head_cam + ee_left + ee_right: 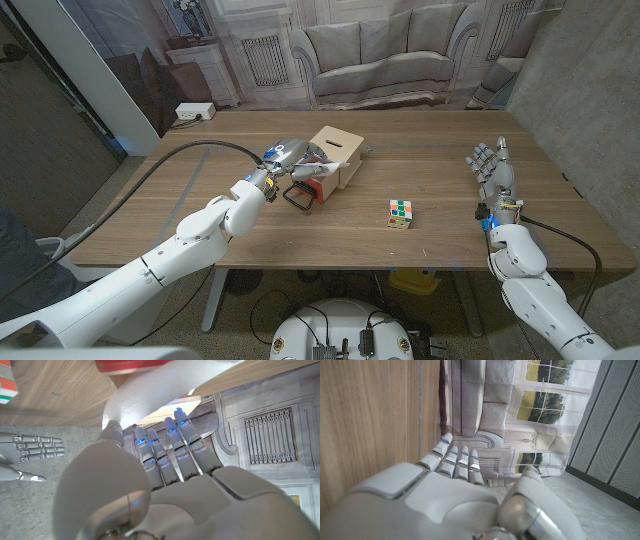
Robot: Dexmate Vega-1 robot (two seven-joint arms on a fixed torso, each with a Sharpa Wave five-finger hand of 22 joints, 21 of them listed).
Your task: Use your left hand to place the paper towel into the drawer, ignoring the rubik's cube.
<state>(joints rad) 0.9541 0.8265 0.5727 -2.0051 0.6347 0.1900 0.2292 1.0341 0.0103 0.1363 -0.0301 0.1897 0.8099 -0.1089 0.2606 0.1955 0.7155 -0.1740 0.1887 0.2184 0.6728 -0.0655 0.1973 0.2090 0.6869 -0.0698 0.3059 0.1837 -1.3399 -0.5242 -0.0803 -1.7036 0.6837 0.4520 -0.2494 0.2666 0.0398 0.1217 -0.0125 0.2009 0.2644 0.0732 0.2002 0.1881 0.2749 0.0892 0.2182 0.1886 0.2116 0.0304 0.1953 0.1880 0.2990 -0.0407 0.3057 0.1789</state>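
The wooden table (pixel 440 150) carries everything, with a backdrop printed with a sofa hanging behind its far edge. Near the table's middle, a little to the left, stands a small wooden box (pixel 338 150) with its drawer (pixel 318 186) pulled out toward the near side, a dark handle on its front; it seems left open so the towel can go straight in. The left hand (pixel 288 158) hovers right at the box and drawer, pinching the paper towel (pixel 318 172) between thumb and fingers, so the towel sits at the drawer's opening, apparently partly inside. The left wrist view shows the paper towel (pixel 150 387) as a white, soft, curved sheet draped over the fingertips (pixel 178 414), with the box's pale wood just beyond. It looks limp and loosely folded, likely to sag once let go. The right hand (pixel 492 165) stands on its edge at the right side, well apart, fingers straight and apart, grasping nothing. The rubik's cube (pixel 400 213) lies between the two hands, nearer the front edge, untouched.
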